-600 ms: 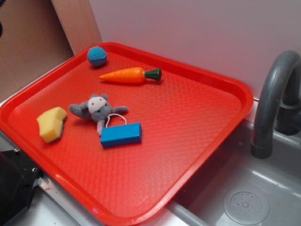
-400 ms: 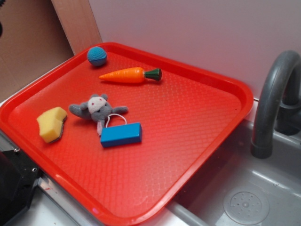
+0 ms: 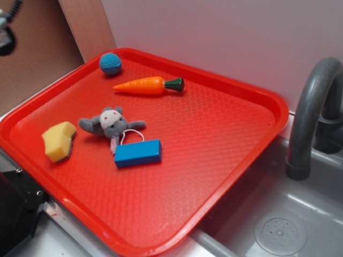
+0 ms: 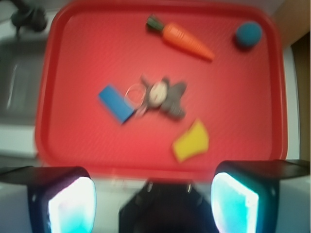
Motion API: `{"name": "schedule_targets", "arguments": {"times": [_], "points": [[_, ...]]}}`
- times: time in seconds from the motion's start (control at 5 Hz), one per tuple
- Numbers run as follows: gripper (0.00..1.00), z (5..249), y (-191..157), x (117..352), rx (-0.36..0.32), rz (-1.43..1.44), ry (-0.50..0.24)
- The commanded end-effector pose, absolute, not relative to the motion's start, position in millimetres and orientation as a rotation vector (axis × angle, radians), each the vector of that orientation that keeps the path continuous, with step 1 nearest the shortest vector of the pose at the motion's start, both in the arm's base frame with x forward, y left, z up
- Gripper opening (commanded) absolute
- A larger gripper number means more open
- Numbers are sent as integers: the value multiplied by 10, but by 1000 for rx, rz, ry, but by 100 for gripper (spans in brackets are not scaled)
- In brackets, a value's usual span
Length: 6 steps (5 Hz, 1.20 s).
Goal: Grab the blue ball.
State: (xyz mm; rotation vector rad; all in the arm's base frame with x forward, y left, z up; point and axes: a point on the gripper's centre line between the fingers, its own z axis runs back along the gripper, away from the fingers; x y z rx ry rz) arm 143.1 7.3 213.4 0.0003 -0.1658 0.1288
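Jaws spread wide, nothing between: gripper fills the bottom edge of the wrist view with glowing pads far apart, high above the tray's near rim. Wrist view blurred, probably motion. From the exterior view, only a sliver of arm visible at the top-left corner, larger there than 0.4 s ago and 0.6 s ago, so likely just starting to swing in. Nothing on the tray shifted across the three exterior frames. Nearest in the wrist view: yellow sponge, lying flat, just inside the near rim. Next, grey plush mouse mid-tray, its loop touching or overlapping the blue rectangular block beside it. Beyond those, toy carrot, green end pointing away from the target. Farthest: blue ball in the far right corner of the wrist view, close to the tray wall, near the carrot's orange tip but apart from it; seen in the exterior view at the back-left corner. Task barely begun: no contact, gripper still well apart from ball. Next move needs travel across the whole tray plus descent. Risk, as judgement: tray wall close behind the ball, little room for the far finger; round ball may roll if nudged.
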Motion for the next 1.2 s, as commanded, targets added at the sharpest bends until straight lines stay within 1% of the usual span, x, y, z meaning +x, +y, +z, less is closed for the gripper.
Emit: {"name": "schedule_targets", "arguments": {"times": [0.0, 0.2, 0.4, 0.6, 0.8, 1.0], "points": [[100, 1865, 649, 1929, 83, 271, -301], [100, 1669, 930, 2124, 114, 320, -356], [100, 1460, 1146, 2377, 168, 354, -433], [100, 1252, 1339, 2614, 207, 419, -481], [100, 1107, 1474, 2738, 253, 439, -523], [100, 887, 1608, 2886, 291, 459, -522]]}}
